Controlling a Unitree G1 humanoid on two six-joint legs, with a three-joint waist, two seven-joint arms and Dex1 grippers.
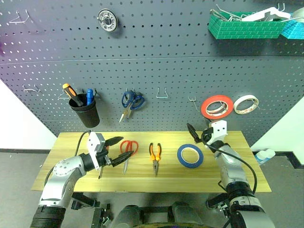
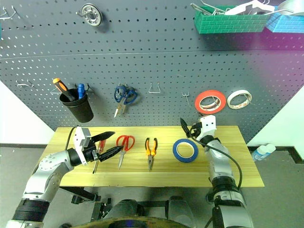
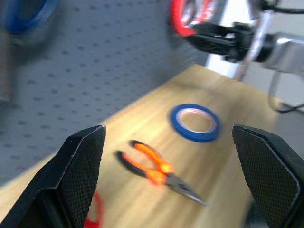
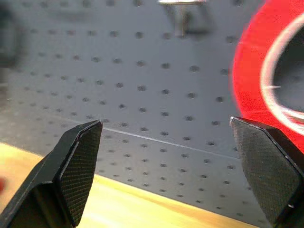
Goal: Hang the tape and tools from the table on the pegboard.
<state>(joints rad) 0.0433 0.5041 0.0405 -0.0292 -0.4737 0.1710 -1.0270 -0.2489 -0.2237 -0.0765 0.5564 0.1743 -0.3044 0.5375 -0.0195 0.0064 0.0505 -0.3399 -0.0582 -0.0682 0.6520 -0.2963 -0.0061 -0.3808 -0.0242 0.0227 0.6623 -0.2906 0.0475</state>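
- A light wooden table stands against a dark grey pegboard; grey floor lies below, white wall at both sides.
- On the table, in a row: red-handled scissors, orange-and-black pliers, both lying with tips toward the table's near edge and handles toward the pegboard, then the blue tape lying flat.
- A slim screwdriver lies partly hidden under the left gripper.
- The left gripper, jaws spread and empty, hovers just left of the scissors.
- The right gripper, jaws also apart and empty, sits just behind the tape, toward the pegboard.
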